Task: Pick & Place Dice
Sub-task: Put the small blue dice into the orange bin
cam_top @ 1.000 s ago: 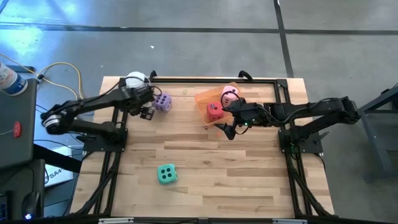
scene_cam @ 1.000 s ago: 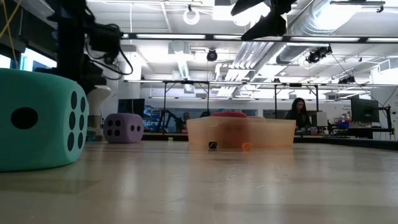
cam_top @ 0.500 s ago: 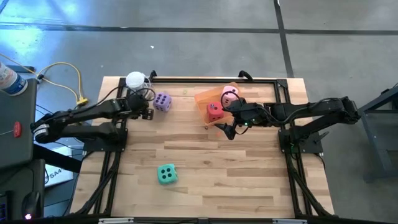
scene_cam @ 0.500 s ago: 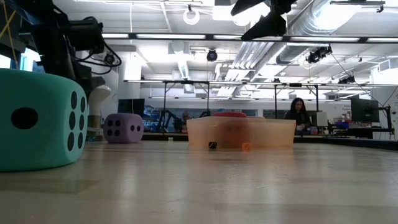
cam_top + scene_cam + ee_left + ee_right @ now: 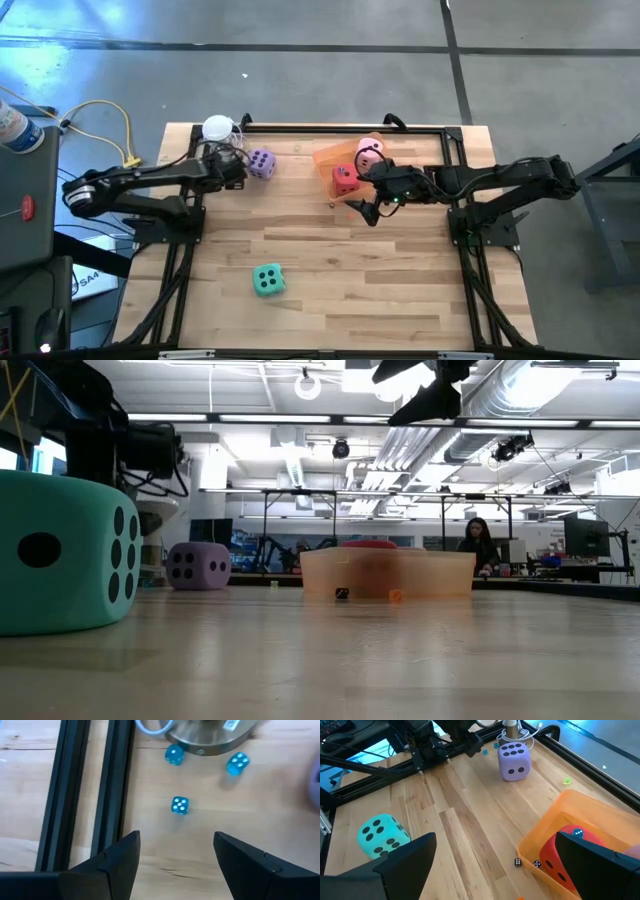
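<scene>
The purple die (image 5: 261, 163) rests on the table near its far left corner, next to the white-topped cup (image 5: 218, 128). My open left gripper (image 5: 240, 172) hovers just left of it, over several tiny blue dice (image 5: 179, 805). The green-teal die (image 5: 268, 280) sits toward the near edge. The red die (image 5: 344, 178) and the pink die (image 5: 369, 152) lie in the orange tray (image 5: 330, 156). My open right gripper (image 5: 365, 206) hangs above the table on the tray's near side, touching nothing. In the right wrist view I see the green-teal die (image 5: 380, 836), the purple die (image 5: 514, 759) and the red die (image 5: 565, 856).
Black frame rails (image 5: 82, 795) run along the table's left side under my left gripper. Tiny black dice (image 5: 518, 862) lie by the tray's wall. The wood between the green-teal die and the tray (image 5: 570, 815) is bare. A person (image 5: 480, 545) stands far behind the table.
My left arm has drawn back a little toward the table's left edge, then come forward again and lower beside the purple die. None of the dice has moved.
</scene>
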Robot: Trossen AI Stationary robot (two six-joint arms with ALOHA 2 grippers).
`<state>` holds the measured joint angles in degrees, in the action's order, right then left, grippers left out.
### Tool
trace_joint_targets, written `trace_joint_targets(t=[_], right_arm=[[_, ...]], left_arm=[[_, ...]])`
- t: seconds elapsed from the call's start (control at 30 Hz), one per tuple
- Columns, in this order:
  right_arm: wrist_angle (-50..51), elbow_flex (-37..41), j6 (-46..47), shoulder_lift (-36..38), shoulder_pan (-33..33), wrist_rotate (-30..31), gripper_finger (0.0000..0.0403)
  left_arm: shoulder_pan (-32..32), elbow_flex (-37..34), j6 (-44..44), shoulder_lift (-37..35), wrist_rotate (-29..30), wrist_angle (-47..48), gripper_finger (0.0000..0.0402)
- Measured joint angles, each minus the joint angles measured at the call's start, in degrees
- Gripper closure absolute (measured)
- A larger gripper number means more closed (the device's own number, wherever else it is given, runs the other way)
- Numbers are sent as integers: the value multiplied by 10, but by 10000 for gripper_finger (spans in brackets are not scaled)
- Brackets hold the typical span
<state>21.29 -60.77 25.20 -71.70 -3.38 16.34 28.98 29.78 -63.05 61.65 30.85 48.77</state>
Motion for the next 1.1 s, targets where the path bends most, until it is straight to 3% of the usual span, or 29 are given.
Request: trace_joint_targets(t=[0.33,0.6,1.1], right_arm=[[0,0,0,0,0,0,3],[8,0,1,0,0,-5,3],[13,0,1,0,0,-8,3]], left_arm=[[25,0,34,88,-14,-89,158],[49,1,47,132,-13,-100,158],[52,1,56,150,-2,-147,159]])
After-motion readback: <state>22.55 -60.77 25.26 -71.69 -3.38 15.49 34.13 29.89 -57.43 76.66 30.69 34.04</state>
